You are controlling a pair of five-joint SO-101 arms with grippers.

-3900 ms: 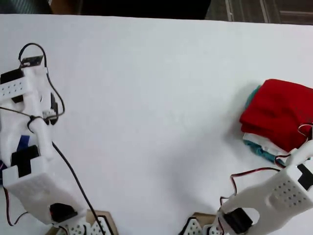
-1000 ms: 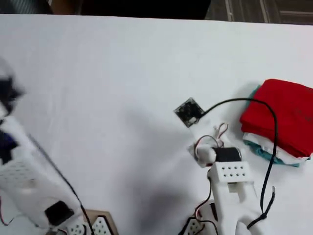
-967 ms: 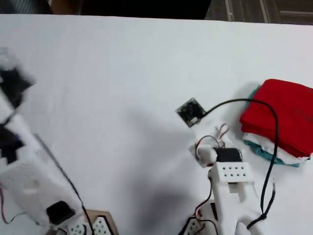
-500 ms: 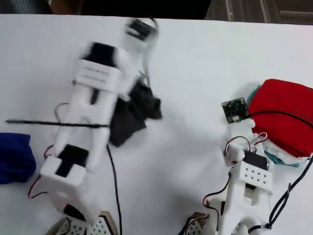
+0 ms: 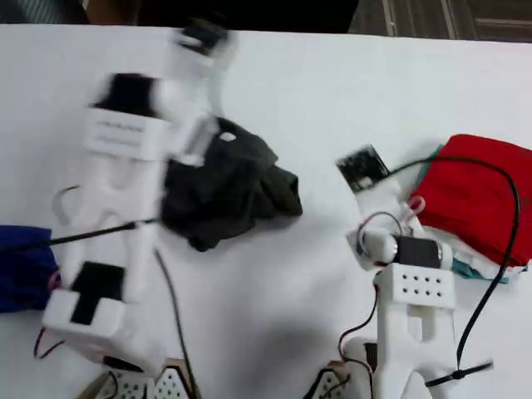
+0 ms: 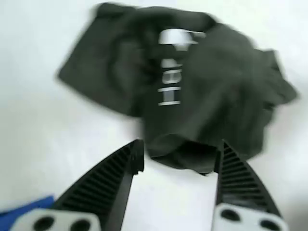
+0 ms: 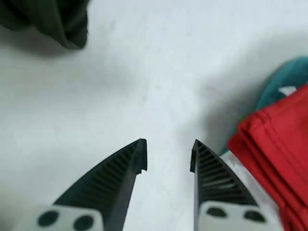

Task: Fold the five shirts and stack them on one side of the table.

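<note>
A crumpled dark grey shirt lies mid-table; the left wrist view has it just ahead of my open left gripper, which holds nothing. The left arm hangs over the shirt's left side. At the right edge sits a folded stack with a red shirt on top and white and teal layers beneath. My right gripper is open over bare table, between the dark shirt's corner and the red shirt. A blue shirt is bunched at the left edge.
The white table is bare along the back and between the dark shirt and the stack. The right arm stands at the front right, its black cable looping over the stack. Both arm bases sit at the front edge.
The dark shirt, brought in under the left arm, now lies crumpled on the table. The left arm has shifted left and back. The right arm has swung left, away from the stack.
</note>
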